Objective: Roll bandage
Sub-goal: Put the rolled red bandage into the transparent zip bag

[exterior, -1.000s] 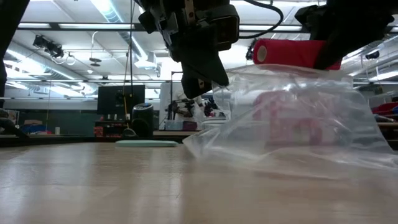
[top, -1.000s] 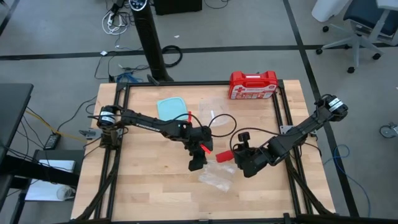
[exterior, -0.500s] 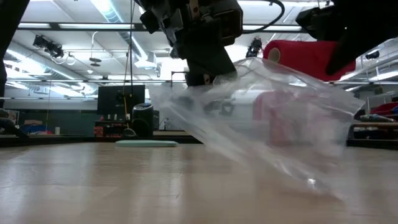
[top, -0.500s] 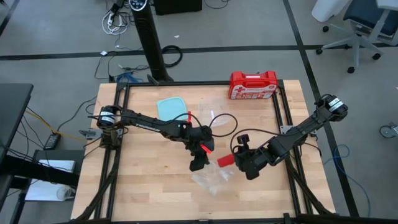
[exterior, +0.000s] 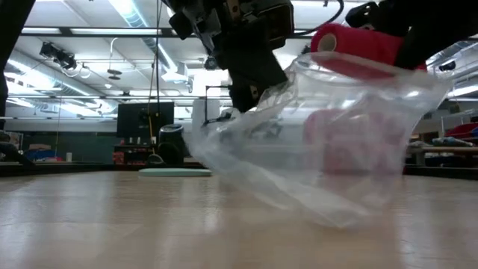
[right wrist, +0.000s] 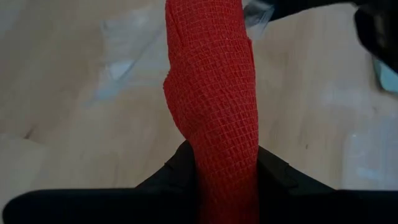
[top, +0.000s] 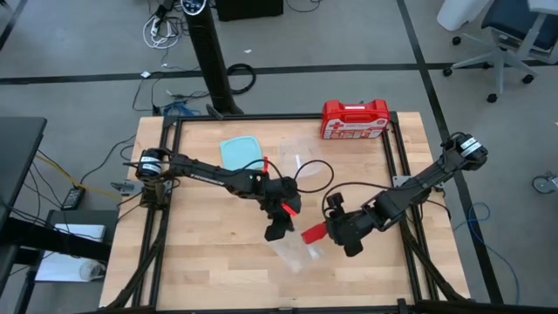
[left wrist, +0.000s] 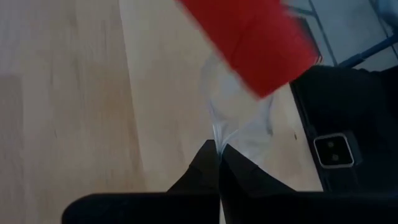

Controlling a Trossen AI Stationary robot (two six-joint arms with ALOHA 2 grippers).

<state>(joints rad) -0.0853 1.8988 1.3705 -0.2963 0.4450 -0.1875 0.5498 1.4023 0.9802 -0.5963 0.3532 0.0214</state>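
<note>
Your right gripper (right wrist: 227, 180) clamped the rolled bandage (right wrist: 214, 93); your left gripper (left wrist: 217, 155) pinched the clear plastic bag (exterior: 328, 149) shut-jawed. Rolling looked done; bagging remained.

An overhead camera looked straight down on the whole wooden table (top: 200, 262), taking in both arms and the floor around it. A second sat at tabletop height, facing level across the boards into the room beyond, very close to a clear plastic bag (exterior: 328, 149). Each wrist camera peered forward past its own dark fingers at close range. All four views shared the red bandage (top: 315, 232) above the table's middle.
</note>
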